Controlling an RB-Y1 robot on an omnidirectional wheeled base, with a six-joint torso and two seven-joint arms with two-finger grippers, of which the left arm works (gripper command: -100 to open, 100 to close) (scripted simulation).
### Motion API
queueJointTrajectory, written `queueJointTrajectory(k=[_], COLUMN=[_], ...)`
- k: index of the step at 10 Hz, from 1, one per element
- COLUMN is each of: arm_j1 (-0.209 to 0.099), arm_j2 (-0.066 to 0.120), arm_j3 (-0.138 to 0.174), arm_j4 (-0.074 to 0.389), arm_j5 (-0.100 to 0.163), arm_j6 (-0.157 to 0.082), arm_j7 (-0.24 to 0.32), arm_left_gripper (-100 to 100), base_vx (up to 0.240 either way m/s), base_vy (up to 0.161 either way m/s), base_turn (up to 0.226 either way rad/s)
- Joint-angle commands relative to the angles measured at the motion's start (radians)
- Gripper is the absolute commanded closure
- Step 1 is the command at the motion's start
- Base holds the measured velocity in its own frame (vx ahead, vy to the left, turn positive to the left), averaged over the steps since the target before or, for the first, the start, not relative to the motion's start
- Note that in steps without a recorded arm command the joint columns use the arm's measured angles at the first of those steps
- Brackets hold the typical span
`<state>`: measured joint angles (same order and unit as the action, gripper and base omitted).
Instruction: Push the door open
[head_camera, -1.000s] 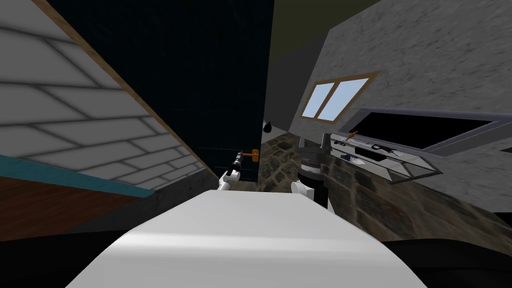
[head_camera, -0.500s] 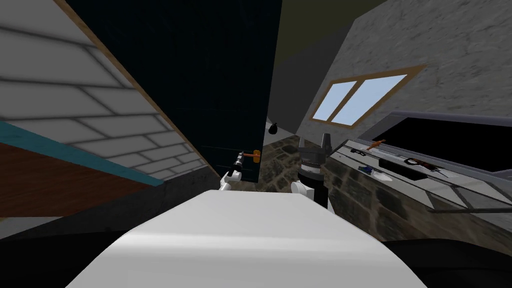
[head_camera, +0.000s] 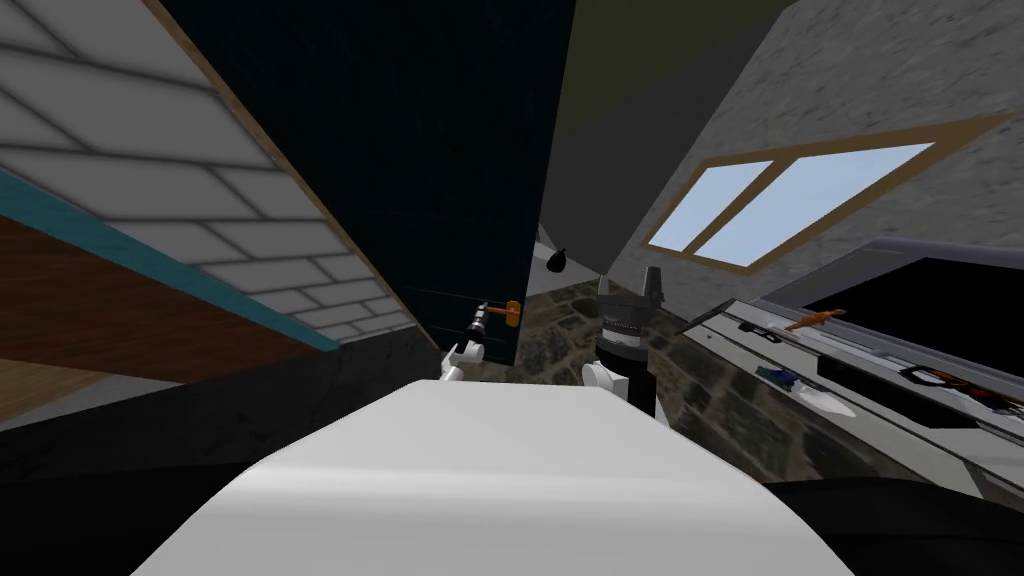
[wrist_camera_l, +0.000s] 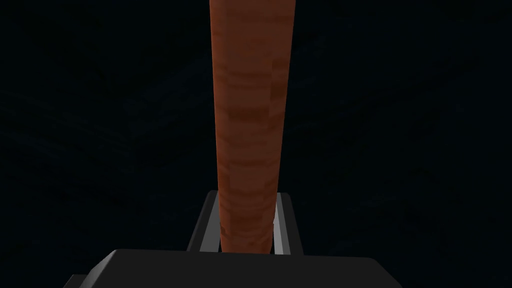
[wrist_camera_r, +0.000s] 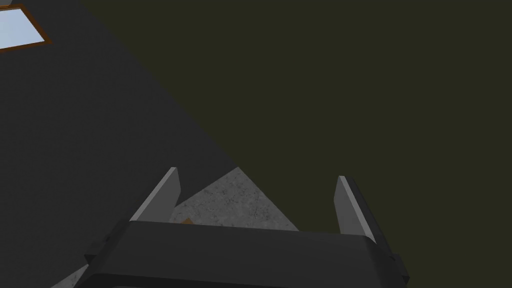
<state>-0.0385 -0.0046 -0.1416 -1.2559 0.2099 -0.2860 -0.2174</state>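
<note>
Door (head_camera: 400, 150): 1, dark, near black, straight ahead of me. Its free edge runs just R of the handle (head_camera: 505, 312). Handle: 1, an orange-brown lever, low on the door by that edge.

L claw (head_camera: 479, 320) is at the handle. In the L wrist view the L claw (wrist_camera_l: 248, 195) pinches the lever (wrist_camera_l: 248, 110), w/ both fingers (wrist_camera_l: 207, 222) pressed to its sides and the dark door face (wrist_camera_l: 100, 125) behind.

R claw (head_camera: 650, 283) is held up R of the door, apart from it. In the R wrist view the R claw (wrist_camera_r: 256, 174) is spread, w/ nothing betw. its 2 fingers (wrist_camera_r: 165, 192).

Vs 0.5 s ago: the whole head view has shifted, which is my own move, not the things'. The window (head_camera: 790, 200) (1, 2 panes, brown frame) now shows larger and further R. The bench (head_camera: 880, 400) sits lower R, part cut by the edge. L claw and handle are at much the same spot as before.

Other counts:
- 1 small black drop-shaped thing (head_camera: 556, 260) near the door's edge; can't tell what it is.
- On the bench: 1 orange item (head_camera: 815, 320), 1 blue (head_camera: 775, 375), 1 white (head_camera: 825, 398), all too small to name.
- L of the door: white brick wall (head_camera: 150, 170) w/ 1 teal strip (head_camera: 150, 255).
- Stone-pattern floor (head_camera: 560, 335) past the door's edge.
</note>
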Motion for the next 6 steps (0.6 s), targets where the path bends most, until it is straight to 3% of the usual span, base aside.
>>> queueJointTrajectory(k=[1,4,6], arm_j1=[0.004,0.007,0.0], arm_j2=[-0.017,-0.028,0.004], arm_j3=[-0.017,-0.022,0.013], arm_j4=[-0.007,-0.01,0.003], arm_j5=[0.001,0.007,0.009], arm_j6=[0.007,0.007,-0.004], arm_j7=[-0.009,-0.018,-0.019], arm_left_gripper=[100,100,100], base_vx=[0.065,0.029,0.054], base_vy=[-0.145,-0.15,-0.022], base_turn=[0.049,0.065,0.085])
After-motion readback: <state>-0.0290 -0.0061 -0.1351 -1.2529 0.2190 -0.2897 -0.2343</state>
